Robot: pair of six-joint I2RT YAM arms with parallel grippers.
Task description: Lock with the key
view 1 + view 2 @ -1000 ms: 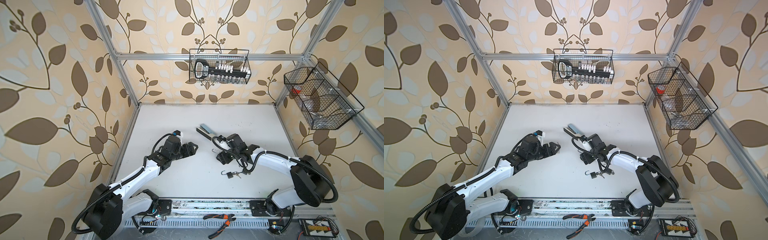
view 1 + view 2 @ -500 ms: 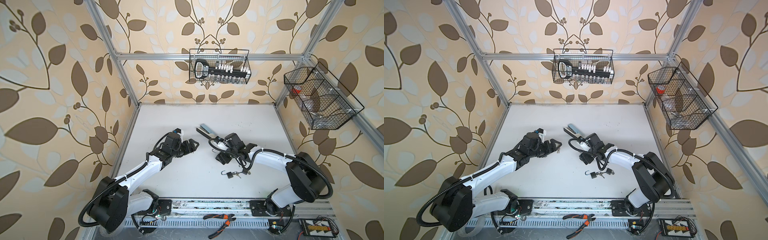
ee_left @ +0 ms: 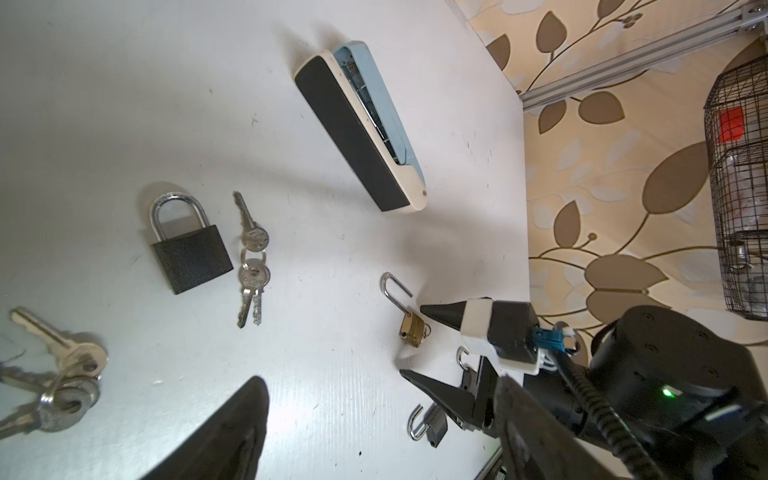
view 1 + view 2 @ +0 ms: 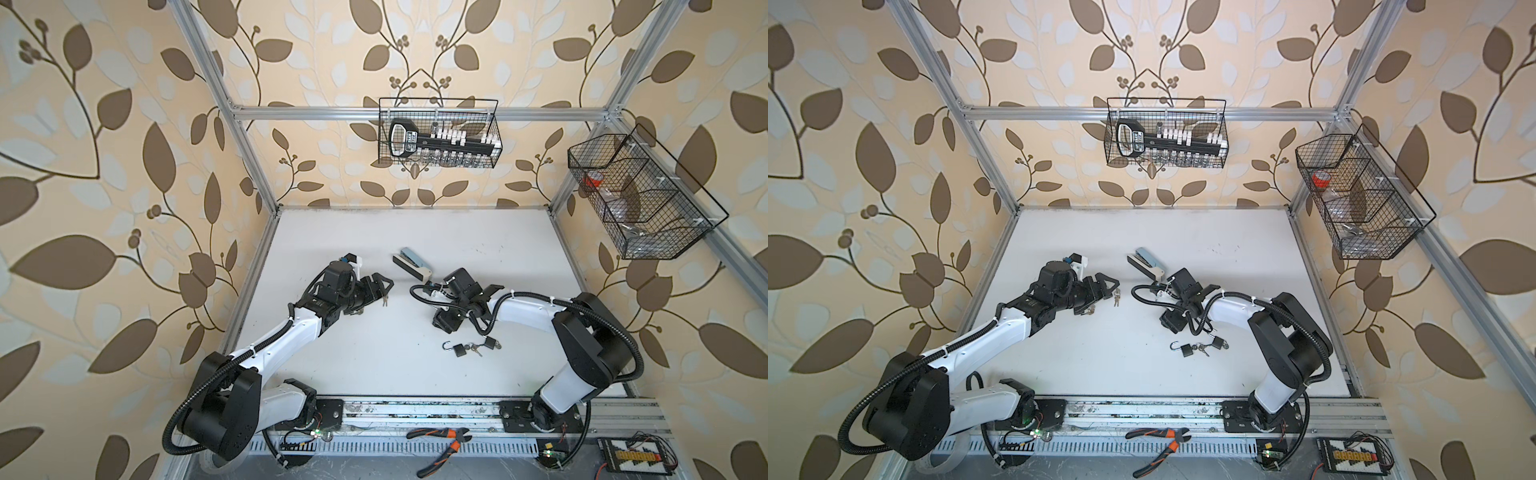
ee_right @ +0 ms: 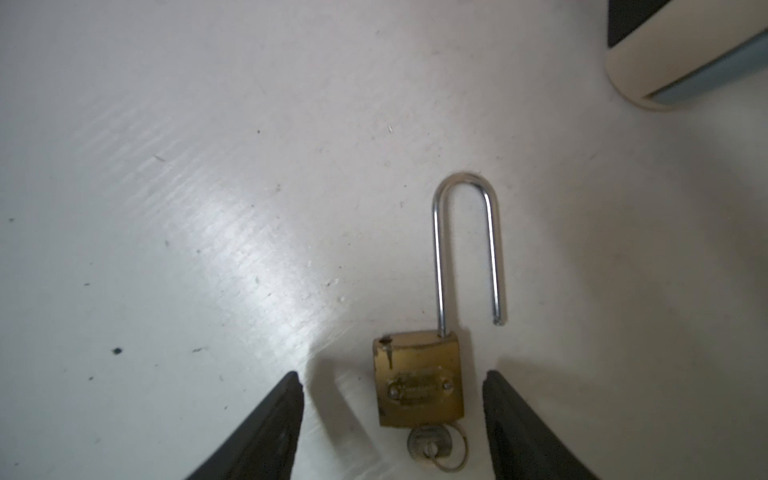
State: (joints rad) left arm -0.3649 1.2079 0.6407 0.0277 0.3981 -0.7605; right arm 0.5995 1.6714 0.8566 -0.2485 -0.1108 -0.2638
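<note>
Lock: small square brass padlock, scuffed at one corner, flat on the table between the right gripper's fingers, touching neither.
Shackle: long, thin steel shackle, one leg standing free of the body, reaching out past the fingertips.
Key: small silver key on a wire ring, seated in the padlock's base on the palm side.
Right gripper: right gripper low over the table, black tapered fingers spread wide of the brass body, gripping nothing.
Left gripper: left gripper spread open, holding nothing, well apart from the brass padlock.
Near the left gripper: matte black padlock with closed chrome shackle ahead of its finger; bunch of silver keys just beside it; second key bunch off to one side.
Beyond the right gripper: long cream, black and pale-blue stapler on its side, past the shackle's bend.
Behind the right gripper: two small black padlocks, one with shackle open, near its wrist.
Surface: smooth white table, lightly scratched and speckled.
In the way: right wrist hides the brass padlock in both top views.
</note>
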